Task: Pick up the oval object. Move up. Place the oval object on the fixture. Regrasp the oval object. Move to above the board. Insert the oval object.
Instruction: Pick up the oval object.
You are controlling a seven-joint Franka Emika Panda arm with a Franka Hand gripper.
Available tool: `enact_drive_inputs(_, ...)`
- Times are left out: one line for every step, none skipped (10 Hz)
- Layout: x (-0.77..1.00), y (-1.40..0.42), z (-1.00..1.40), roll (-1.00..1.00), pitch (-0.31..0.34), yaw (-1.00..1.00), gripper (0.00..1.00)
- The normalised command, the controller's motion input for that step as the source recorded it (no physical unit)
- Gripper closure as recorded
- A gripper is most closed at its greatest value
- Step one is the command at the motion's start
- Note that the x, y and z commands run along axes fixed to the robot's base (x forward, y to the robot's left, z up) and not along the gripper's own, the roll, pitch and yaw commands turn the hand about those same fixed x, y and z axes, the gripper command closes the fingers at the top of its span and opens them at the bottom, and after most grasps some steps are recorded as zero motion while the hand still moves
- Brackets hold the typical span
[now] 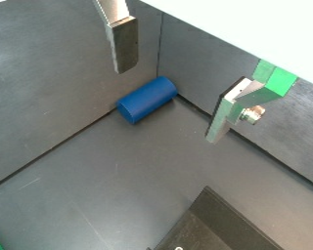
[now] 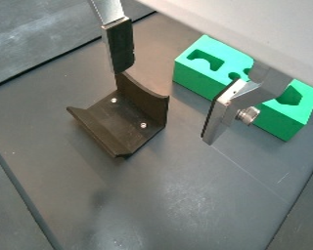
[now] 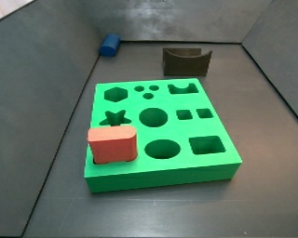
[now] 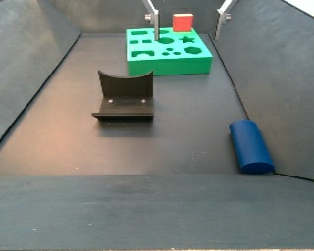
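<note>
The oval object is a blue peg lying on its side on the dark floor at the foot of a wall; it shows in both side views. The gripper is open and empty, hanging well above the floor, its fingers apart with nothing between them. It also shows in a wrist view and at the upper edge of a side view. The dark fixture stands on the floor. The green board lies beyond it.
A red rounded-square block stands on one corner of the board. Grey walls close in the floor on all sides. The peg lies far from the board, near a corner.
</note>
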Motion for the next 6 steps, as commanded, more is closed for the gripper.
enact_drive_inputs(0.00,0.00,0.00,-0.01,0.000,0.00,0.00)
enact_drive_inputs(-0.04,0.00,-0.01,0.03,0.000,0.00,0.00)
enact_drive_inputs(-0.47,0.43,-0.28,-0.01,-0.210,0.04,0.00)
enact_drive_inputs(-0.68,0.57,-0.56,0.00,-0.361,0.09,0.00)
enact_drive_inputs(-0.69,0.59,-0.81,0.00,-0.261,0.22,0.00)
enact_drive_inputs(-0.70,0.50,-0.81,0.00,-0.263,0.19,0.00)
